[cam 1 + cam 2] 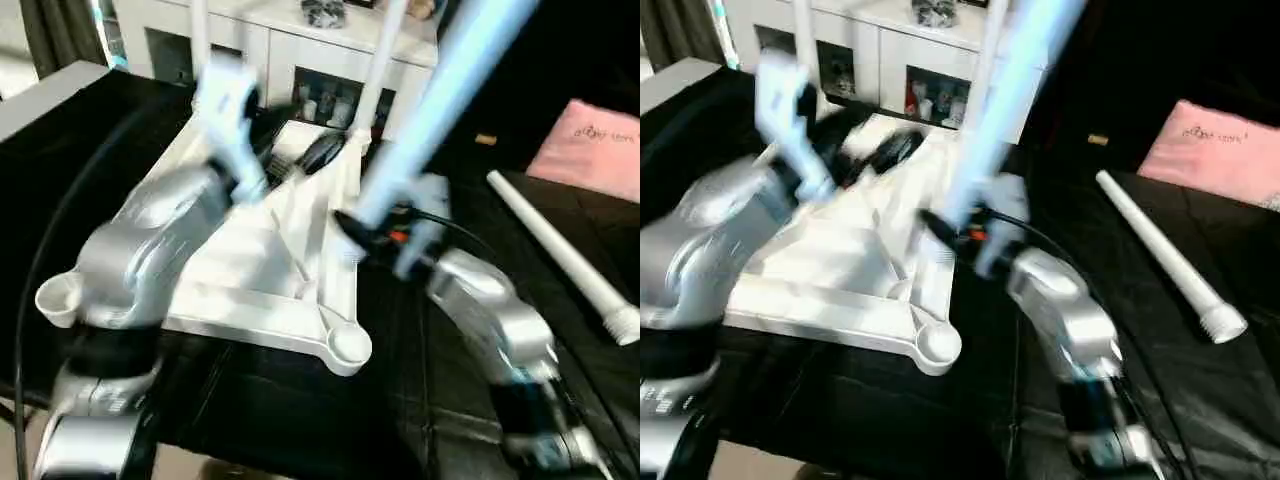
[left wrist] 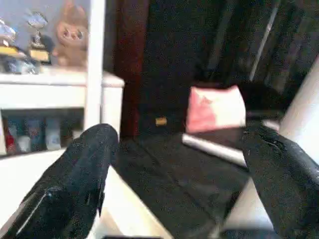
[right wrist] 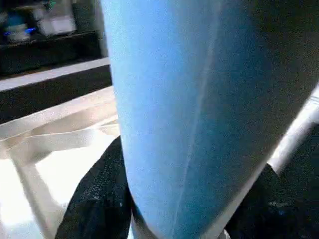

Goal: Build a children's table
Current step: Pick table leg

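Right gripper (image 1: 365, 232) around leg (image 1: 430, 100)

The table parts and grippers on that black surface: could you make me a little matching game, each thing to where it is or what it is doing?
Things:
1. tabletop
2. right gripper
3. left gripper
4. loose leg

States:
A. open, holding nothing
B. lying flat on the black surface, beside the pink cushion
C. upside down, ribbed side up, near corner sockets empty
D. shut on a held leg

Pairs: 1-C, 2-D, 3-A, 4-B
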You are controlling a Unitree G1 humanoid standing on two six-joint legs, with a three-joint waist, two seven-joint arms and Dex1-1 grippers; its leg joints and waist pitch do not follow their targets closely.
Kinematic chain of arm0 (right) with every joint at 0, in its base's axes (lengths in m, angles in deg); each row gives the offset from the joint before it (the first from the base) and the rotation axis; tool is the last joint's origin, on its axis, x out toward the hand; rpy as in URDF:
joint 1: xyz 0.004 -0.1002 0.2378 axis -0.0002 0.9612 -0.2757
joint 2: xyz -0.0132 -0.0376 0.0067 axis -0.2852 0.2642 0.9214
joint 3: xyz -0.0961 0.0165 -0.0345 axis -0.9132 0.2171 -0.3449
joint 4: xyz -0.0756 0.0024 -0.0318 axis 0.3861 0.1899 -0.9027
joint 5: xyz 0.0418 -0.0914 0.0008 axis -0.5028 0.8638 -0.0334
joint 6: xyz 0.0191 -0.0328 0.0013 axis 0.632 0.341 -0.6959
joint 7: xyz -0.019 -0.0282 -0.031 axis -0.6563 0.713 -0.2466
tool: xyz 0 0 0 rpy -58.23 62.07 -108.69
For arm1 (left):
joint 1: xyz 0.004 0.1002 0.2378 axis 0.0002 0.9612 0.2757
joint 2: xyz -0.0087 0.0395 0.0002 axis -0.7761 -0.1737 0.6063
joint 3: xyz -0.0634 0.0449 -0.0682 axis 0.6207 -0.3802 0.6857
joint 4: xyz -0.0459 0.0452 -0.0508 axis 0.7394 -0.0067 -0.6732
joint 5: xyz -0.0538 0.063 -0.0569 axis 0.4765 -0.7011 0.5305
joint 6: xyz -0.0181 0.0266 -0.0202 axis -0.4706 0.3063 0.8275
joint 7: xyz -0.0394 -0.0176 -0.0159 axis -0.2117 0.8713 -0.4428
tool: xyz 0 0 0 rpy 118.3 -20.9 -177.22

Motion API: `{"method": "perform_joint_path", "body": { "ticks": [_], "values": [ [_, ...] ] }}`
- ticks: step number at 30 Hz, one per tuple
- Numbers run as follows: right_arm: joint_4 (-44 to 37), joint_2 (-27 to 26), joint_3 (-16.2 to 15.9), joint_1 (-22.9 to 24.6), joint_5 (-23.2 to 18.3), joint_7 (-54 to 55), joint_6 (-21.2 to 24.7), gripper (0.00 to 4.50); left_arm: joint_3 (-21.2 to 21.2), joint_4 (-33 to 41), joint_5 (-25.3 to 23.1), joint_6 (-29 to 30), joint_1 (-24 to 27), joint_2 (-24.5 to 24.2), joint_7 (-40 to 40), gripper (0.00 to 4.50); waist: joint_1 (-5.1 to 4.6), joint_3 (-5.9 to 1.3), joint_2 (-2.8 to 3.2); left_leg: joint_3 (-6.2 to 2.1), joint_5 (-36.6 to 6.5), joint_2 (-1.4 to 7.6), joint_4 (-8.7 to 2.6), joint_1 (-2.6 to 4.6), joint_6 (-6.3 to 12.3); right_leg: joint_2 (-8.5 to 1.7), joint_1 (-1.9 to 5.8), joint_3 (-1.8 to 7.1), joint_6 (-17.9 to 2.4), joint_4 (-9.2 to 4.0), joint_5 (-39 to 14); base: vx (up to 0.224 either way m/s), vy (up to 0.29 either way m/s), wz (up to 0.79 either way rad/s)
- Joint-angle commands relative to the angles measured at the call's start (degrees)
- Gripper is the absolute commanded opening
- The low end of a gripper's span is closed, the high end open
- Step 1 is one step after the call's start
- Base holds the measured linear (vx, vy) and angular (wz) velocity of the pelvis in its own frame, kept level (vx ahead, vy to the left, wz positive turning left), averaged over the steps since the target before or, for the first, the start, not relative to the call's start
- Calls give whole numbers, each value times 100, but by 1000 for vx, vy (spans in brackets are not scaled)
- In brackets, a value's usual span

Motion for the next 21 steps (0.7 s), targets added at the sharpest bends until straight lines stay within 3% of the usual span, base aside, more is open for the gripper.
{"method": "perform_joint_path", "body": {
  "ticks": [1,3,6,8,12,14,15,16,17,21],
  "values": [
    [-212,40,168,63,-50,133,48,193,-107,101,9,-86,73,-56,-229,450,-44,-420,163,22,-1097,65,-426,96,-441,-356,265,227,-768,-408,-65,0,0,0],
    [-418,92,182,255,1,231,107,193,-382,123,-100,-316,503,-373,-735,450,-69,-412,261,19,-1026,56,-426,80,-370,-372,261,243,-791,-424,-222,0,0,0],
    [-579,195,269,455,-8,284,210,193,-1119,60,-591,-726,919,-922,-1387,450,-142,-395,257,32,-1111,63,-451,82,-310,-352,243,258,-672,-461,-575,0,0,0],
    [-668,213,290,584,-22,303,237,193,-1304,56,-709,-862,1087,-1080,-1666,450,-157,-394,275,32,-1129,71,-458,90,-300,-359,228,265,-661,-473,-701,0,0,0],
    [-635,238,239,789,91,349,150,193,-1438,35,-762,-952,1398,-1290,-2087,450,-216,-381,318,28,-1321,76,-473,95,-326,-363,202,259,-773,-493,-826,0,0,0],
    [-742,229,185,903,98,373,163,193,-1541,129,-779,-981,1574,-1496,-2311,450,-241,-374,313,29,-1411,73,-478,93,-309,-362,198,266,-767,-498,-966,0,0,0],
    [-875,224,170,979,56,401,228,193,-1610,210,-744,-945,1653,-1662,-2470,450,-254,-370,208,43,-1427,75,-480,94,-264,-356,199,266,-742,-517,-1094,0,0,0],
    [-970,214,163,1035,-3,398,296,193,-1651,232,-739,-954,1681,-1780,-2594,450,-238,-369,207,36,-1394,79,-481,96,-246,-369,199,267,-734,-502,-1147,0,0,0],
    [-1026,212,156,1069,-41,385,341,193,-1673,222,-751,-955,1675,-1859,-2664,450,-235,-361,247,41,-1378,80,-488,104,-215,-365,173,273,-700,-512,-1233,0,0,0],
    [-1056,317,47,1203,11,233,336,193,-1750,-54,-911,-996,1590,-2204,-3177,450,-240,-349,293,32,-1525,83,-501,121,-264,-367,141,275,-685,-528,-1413,0,0,0]
  ]
}}
